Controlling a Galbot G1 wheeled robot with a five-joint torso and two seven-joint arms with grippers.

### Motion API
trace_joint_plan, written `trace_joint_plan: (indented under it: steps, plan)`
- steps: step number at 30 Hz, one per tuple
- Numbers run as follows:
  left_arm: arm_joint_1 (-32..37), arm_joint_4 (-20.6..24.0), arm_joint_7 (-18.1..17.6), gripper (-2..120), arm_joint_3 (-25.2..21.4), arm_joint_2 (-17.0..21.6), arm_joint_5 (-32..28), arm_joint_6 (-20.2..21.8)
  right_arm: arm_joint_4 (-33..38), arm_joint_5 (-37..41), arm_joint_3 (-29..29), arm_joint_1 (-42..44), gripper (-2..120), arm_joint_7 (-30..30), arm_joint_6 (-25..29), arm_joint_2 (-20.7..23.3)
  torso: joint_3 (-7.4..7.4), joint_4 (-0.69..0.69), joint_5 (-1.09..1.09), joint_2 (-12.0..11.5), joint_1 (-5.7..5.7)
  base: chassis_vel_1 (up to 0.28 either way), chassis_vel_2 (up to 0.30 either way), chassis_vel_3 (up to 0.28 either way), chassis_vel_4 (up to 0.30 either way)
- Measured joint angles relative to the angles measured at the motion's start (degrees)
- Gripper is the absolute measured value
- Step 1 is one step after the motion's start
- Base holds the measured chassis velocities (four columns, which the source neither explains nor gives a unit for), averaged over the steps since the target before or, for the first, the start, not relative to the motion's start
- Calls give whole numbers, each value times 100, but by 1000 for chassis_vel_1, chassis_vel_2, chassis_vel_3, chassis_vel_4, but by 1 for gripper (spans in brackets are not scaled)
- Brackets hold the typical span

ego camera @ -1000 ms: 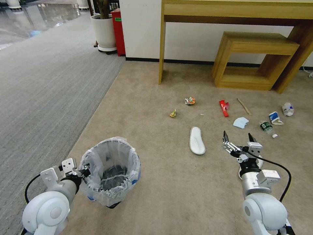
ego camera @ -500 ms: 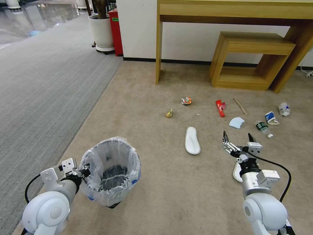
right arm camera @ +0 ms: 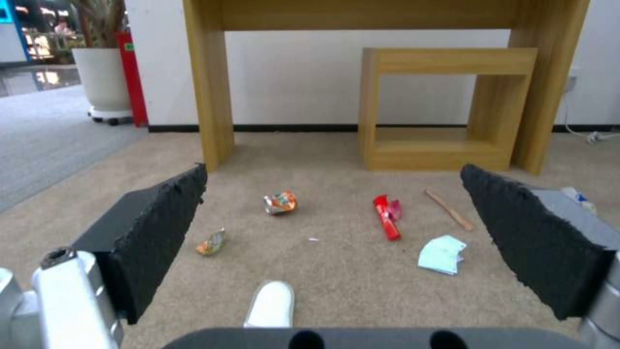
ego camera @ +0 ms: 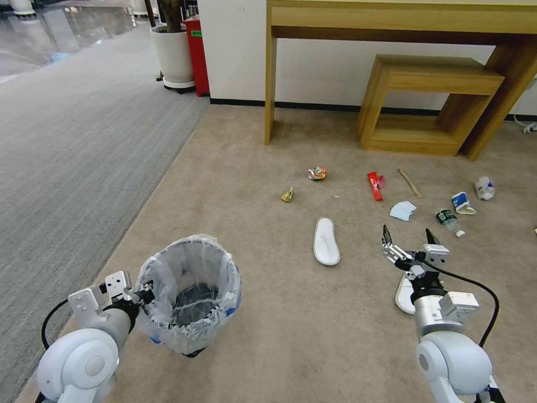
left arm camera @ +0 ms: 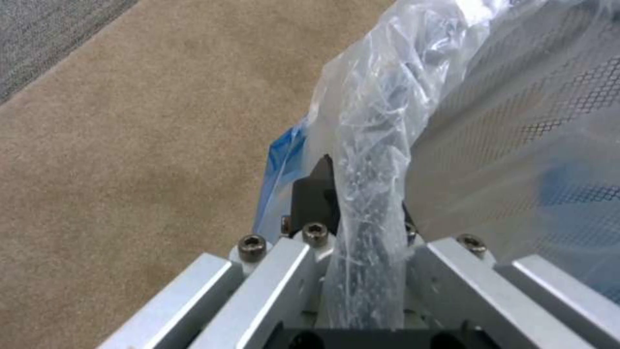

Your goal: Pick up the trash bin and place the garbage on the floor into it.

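The trash bin (ego camera: 190, 294), black with a crinkly bag (left arm camera: 368, 145), hangs at my lower left, and my left gripper (ego camera: 146, 293) is shut on its rim. My right gripper (ego camera: 406, 230) is open above the floor (ego camera: 279, 341), its pads (right arm camera: 162, 228) wide apart. The garbage lies ahead: one white slipper (ego camera: 326, 241), a second slipper (ego camera: 404, 294) partly under the right arm, a crushed can (ego camera: 316, 173), red wrapper (ego camera: 375, 185), stick (ego camera: 409, 182), blue mask (ego camera: 403, 210), bottle (ego camera: 447, 219), a paper cup, a crumpled piece of clear plastic and a yellow scrap (ego camera: 287, 195).
A wooden desk (ego camera: 391, 22) and a low wooden shelf (ego camera: 430, 103) stand against the white wall behind the litter. Grey striped carpet (ego camera: 72, 157) runs along the left. A white planter (ego camera: 174, 56) and a red box (ego camera: 197, 53) stand at the far left corner.
The whole picture has shifted a little to the left, so the camera has moved. Both arms hold their pose, and more of the second slipper shows beside the right arm.
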State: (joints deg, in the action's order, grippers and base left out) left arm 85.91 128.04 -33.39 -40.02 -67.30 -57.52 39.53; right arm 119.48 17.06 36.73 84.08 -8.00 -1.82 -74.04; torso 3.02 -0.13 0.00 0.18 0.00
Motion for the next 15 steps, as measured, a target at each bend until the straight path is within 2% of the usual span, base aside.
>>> trace_joint_plan:
  steps: [15]
  plan:
    - [4, 13, 4, 1, -6, -4, -2, -4, 27, 15, 28, 39, 100, 7, 13, -2, 0, 0, -1, 0, 0, 0, 0, 0, 0]
